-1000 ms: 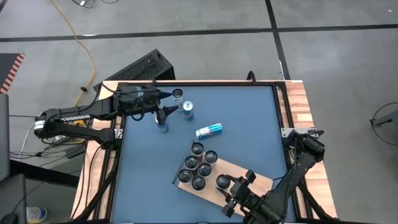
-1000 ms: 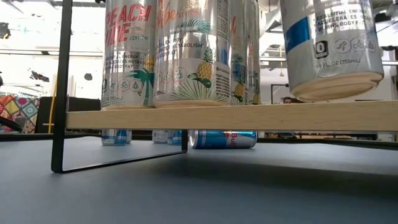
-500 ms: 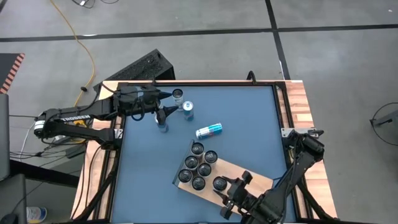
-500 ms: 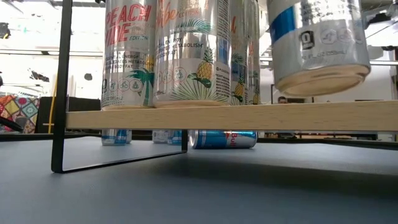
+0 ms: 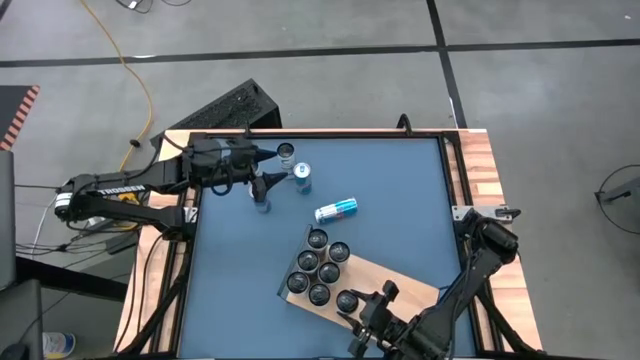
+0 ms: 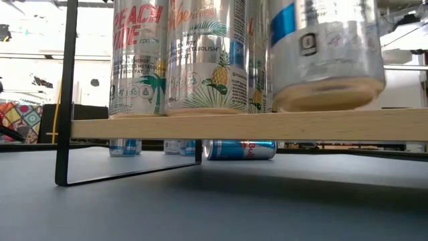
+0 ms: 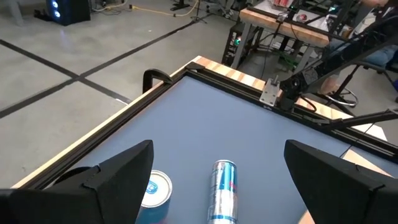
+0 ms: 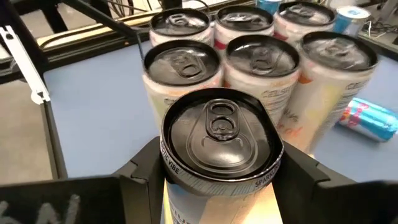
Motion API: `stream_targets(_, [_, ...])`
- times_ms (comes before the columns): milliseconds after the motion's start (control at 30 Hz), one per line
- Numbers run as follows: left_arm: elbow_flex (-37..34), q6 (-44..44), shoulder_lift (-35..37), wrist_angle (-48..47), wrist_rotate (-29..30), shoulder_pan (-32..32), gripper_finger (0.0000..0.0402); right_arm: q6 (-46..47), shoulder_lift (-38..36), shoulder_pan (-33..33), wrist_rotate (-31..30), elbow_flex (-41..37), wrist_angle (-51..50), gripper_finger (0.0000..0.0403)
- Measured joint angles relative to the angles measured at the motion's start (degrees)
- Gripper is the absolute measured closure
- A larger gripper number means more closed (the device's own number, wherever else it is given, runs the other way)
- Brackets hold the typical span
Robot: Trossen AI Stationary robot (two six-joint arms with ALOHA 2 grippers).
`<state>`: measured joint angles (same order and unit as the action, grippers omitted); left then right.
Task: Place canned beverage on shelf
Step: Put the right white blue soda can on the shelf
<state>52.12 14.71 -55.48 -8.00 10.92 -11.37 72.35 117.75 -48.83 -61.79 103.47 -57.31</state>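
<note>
We find even, diffuse overhead light in the high view, with faint shadows. The low view faces a bright backlit room; the near held can (image 6: 326, 53) is motion-blurred. Soft glare sits on can lids (image 8: 219, 134) in the right wrist view.

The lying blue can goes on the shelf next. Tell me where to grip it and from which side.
Grip the lying blue can mid-body, coming straight down, fingers closing across its round sides. It lies flat with bare table along both long sides; its ends offer only rims.
</note>
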Motion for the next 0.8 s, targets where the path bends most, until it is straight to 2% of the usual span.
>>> stream_targets(433, [0.0, -0.1, 0.0, 1.0, 0.0, 0.6, 0.0054, 1.6, 0.4, -0.6, -1.1, 0.0, -0.7, 0.0189])
stream_targets(800, [0.0, -0.7, 0.0, 1.0, 0.0, 0.6, 0.0054, 1.8, 0.4, -0.5, 0.3, 0.0, -0.7, 0.0140])
